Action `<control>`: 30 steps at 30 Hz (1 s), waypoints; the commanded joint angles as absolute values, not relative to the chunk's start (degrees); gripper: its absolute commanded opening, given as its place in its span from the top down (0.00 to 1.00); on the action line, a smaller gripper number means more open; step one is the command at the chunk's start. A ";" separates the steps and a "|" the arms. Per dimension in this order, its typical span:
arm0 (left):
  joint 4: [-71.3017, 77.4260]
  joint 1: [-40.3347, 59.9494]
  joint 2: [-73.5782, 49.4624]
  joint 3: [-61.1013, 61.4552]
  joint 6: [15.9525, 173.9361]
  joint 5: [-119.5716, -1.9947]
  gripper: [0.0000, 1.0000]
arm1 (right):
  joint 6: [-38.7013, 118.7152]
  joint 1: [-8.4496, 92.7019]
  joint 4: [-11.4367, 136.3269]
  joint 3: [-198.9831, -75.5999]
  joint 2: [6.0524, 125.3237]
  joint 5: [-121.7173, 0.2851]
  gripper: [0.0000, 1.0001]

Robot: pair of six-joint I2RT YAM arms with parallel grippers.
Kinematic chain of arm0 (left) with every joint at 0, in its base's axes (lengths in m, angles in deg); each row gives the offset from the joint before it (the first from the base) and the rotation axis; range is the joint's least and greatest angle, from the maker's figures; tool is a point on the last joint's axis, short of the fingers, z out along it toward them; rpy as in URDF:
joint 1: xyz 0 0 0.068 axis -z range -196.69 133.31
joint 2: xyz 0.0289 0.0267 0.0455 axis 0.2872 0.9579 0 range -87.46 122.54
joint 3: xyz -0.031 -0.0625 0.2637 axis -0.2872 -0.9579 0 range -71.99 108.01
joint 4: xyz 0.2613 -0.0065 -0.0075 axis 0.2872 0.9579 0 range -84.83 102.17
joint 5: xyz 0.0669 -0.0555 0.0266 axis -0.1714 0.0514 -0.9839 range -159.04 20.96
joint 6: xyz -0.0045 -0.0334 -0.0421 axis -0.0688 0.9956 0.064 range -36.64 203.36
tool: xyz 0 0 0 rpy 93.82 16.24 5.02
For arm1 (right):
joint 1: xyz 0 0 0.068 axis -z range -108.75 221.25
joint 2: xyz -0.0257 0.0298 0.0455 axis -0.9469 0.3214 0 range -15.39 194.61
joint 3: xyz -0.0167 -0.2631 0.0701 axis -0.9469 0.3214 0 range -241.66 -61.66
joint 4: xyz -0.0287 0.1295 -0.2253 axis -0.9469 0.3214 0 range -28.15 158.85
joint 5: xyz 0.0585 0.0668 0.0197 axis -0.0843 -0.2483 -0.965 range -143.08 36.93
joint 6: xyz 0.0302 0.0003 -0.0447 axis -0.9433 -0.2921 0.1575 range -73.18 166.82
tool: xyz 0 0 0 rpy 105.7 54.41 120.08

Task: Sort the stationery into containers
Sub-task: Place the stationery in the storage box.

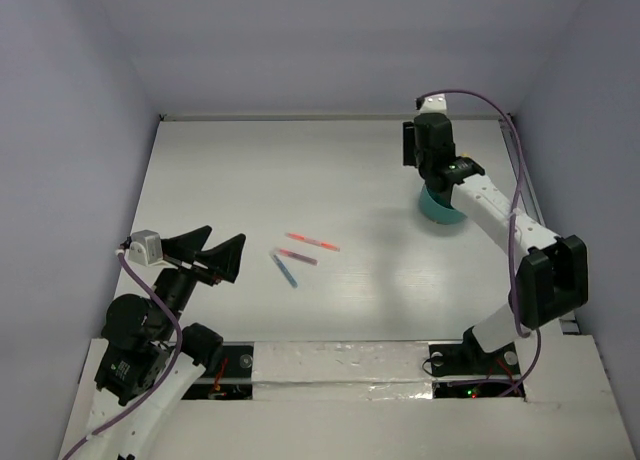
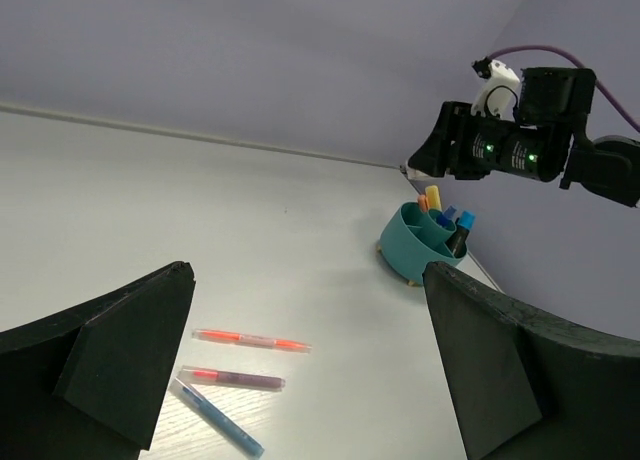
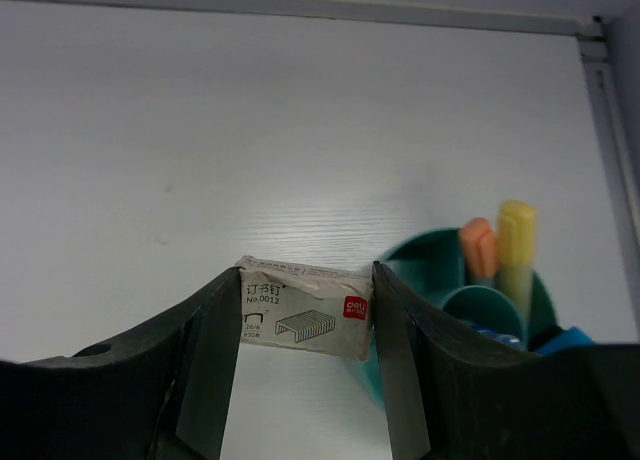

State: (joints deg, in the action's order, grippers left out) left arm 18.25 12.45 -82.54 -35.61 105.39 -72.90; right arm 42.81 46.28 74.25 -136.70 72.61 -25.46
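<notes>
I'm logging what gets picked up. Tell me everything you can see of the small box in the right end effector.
The staple box is a small white cardboard packet, slightly creased, printed with a staple drawing, "No.0012" and a red logo. The right end effector clamps it by its ends, printed face toward the wrist camera, held off the table beside the teal cup.

The worktop (image 1: 250, 170) is white and smooth, with a fine streaked grain and a dull sheen. The staple box (image 3: 305, 320) is matt printed paperboard, slightly creased at its edges. The right hand (image 3: 305, 275) and left hand (image 2: 308, 272) have matt black plastic fingers. The teal cup (image 2: 402, 245) is smooth plastic with a soft gloss. The orange pen (image 2: 252, 339), purple pen (image 2: 232, 378) and blue pen (image 2: 218, 418) have glossy, partly see-through plastic barrels. The silver tape strip (image 1: 340, 365) looks shiny and wrinkled.
</notes>
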 commanded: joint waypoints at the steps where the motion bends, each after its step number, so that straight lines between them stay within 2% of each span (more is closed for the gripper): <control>1: 15.27 12.40 -83.33 -34.73 105.86 -71.94 0.01 | 47.97 51.21 75.38 -137.15 73.29 -25.47 0.46; 5: 15.27 12.40 -83.51 -34.64 105.86 -71.68 0.01 | 50.94 52.44 72.75 -136.81 75.92 -21.88 0.46; 16: 15.10 12.93 -85.09 -34.73 105.87 -71.33 0.01 | 55.08 55.08 74.50 -137.42 82.95 -22.40 0.47; 30: 15.18 13.45 -85.18 -34.81 105.86 -71.59 0.01 | 59.30 55.08 76.26 -138.82 85.33 -20.65 0.47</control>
